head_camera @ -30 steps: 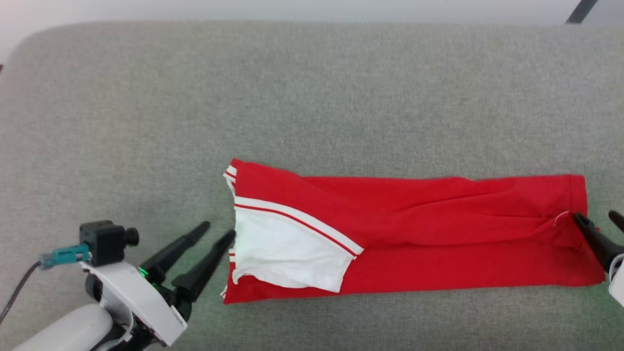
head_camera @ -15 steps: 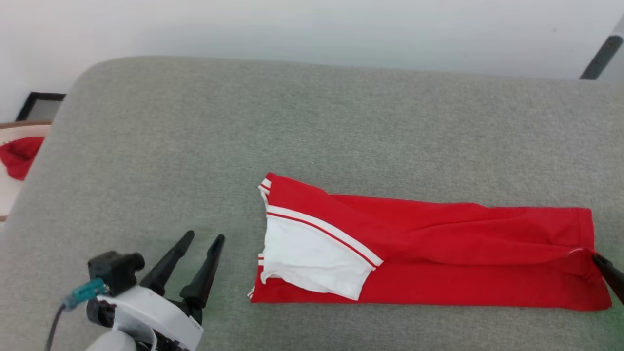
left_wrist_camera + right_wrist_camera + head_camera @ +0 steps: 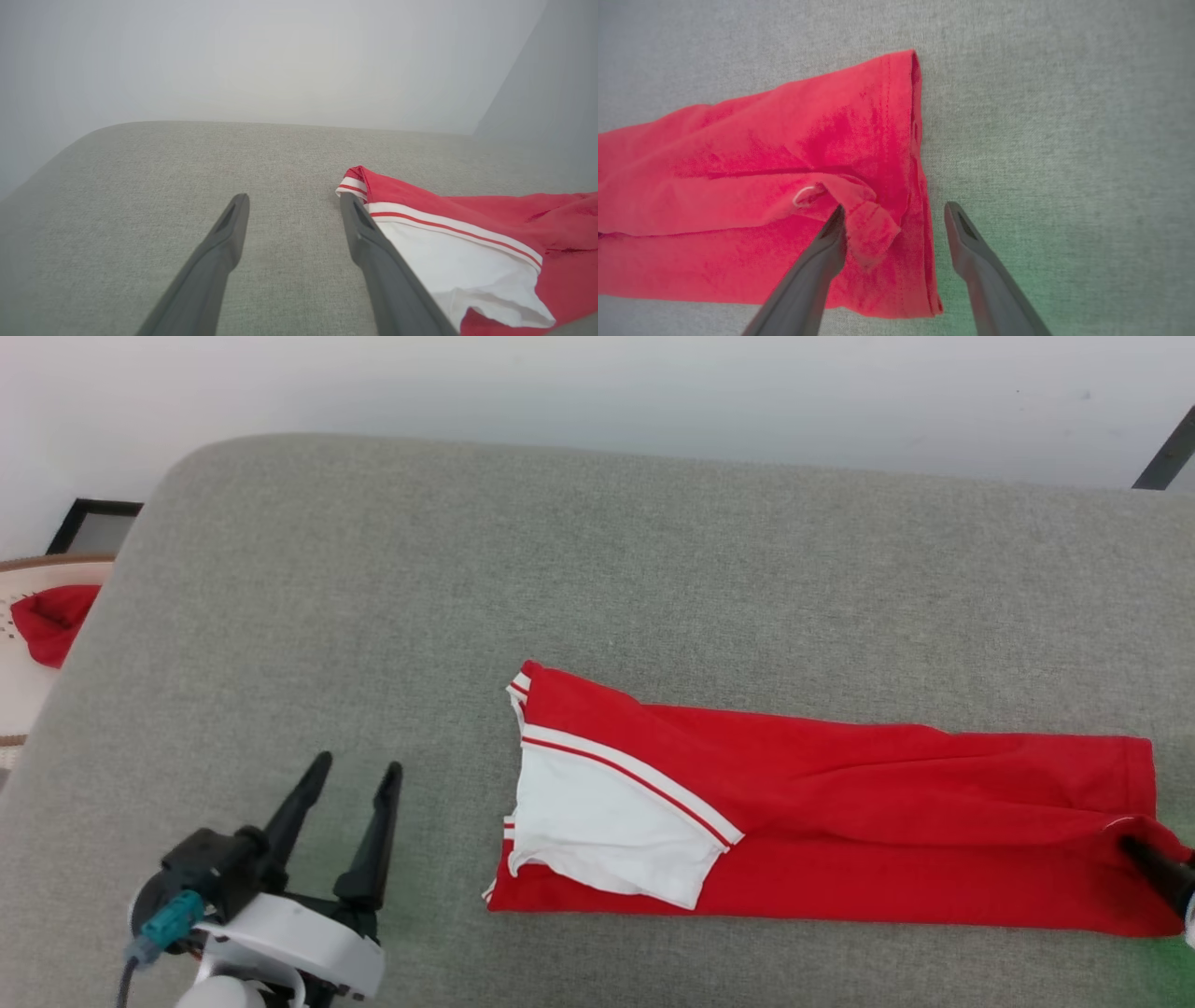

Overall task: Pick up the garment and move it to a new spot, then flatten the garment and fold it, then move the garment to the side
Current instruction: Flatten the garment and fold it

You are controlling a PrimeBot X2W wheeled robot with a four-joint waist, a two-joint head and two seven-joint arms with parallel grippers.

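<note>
The garment (image 3: 840,812) lies on the grey cushion (image 3: 560,569), folded into a long red strip, with a white sleeve end and red-and-white stripes at its left. My left gripper (image 3: 358,767) stands open at the lower left, a short gap away from the sleeve end. In the left wrist view the left gripper (image 3: 293,200) has bare cushion between its fingers, and the garment (image 3: 467,233) lies just right of the right finger. My right gripper (image 3: 895,210) is open and straddles the hem of the garment (image 3: 761,154); a small red flap lies between its fingers. The right gripper (image 3: 1158,861) pokes in at the right edge.
A pale basket (image 3: 19,663) holding a red cloth (image 3: 47,621) stands beyond the cushion's left end, with a dark frame (image 3: 93,523) behind it. A white wall runs along the back. A dark pole (image 3: 1162,453) leans at the upper right.
The camera has shifted, bringing the wall and basket into view. My left gripper has drawn back from the sleeve end, leaving a gap. The right gripper stays at the hem.
</note>
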